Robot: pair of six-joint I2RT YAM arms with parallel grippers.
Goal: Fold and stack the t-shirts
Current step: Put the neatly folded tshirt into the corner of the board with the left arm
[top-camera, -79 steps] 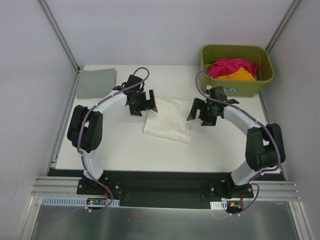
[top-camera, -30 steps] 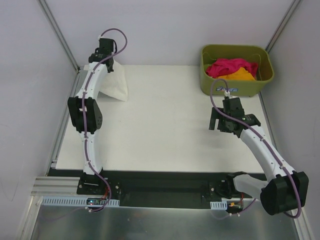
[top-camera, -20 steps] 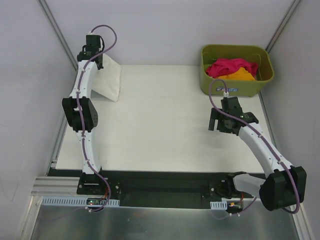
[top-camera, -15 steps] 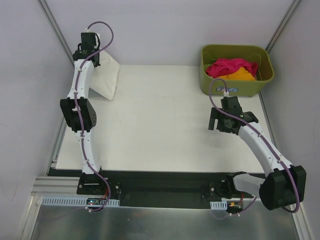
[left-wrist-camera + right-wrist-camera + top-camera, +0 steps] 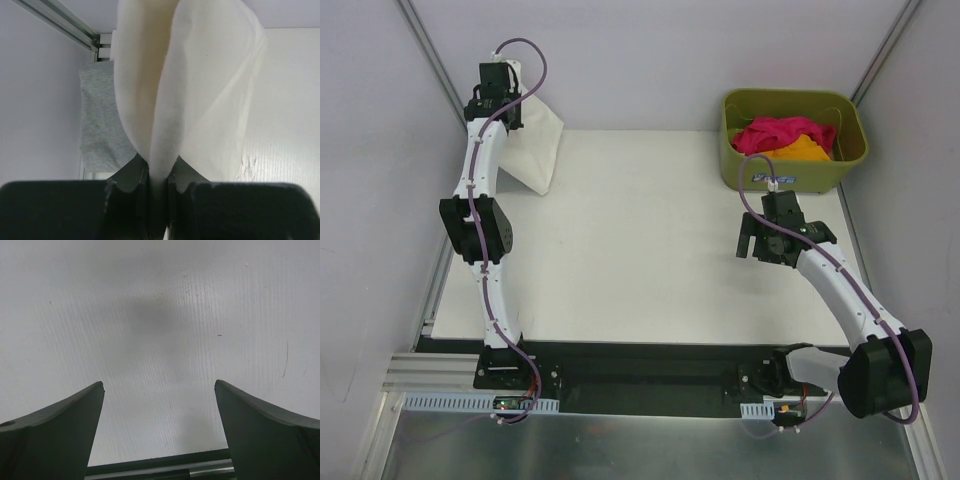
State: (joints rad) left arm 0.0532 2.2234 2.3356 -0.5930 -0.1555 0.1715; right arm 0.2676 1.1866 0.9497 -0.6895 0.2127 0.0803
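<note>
My left gripper (image 5: 508, 103) (image 5: 159, 162) is shut on a folded cream-white t-shirt (image 5: 536, 142) (image 5: 200, 90), which hangs from it over the table's far left corner. In the left wrist view a folded grey t-shirt (image 5: 100, 120) lies flat on the table below, against the left wall. A magenta-pink t-shirt (image 5: 775, 132) and an orange t-shirt (image 5: 806, 150) are bunched in the basket. On the right side my right gripper (image 5: 760, 246) (image 5: 159, 385) stands open over bare table, nothing between its fingers.
The olive-green basket (image 5: 840, 168) stands at the far right corner. Metal frame posts (image 5: 435, 65) and walls close in the far left corner around the left arm. The white table (image 5: 640, 240) stretches between the two arms.
The left arm has carried the cream-white t-shirt further back and left, into the corner over the grey one. The right arm has moved a little to the right and up and stays open.
</note>
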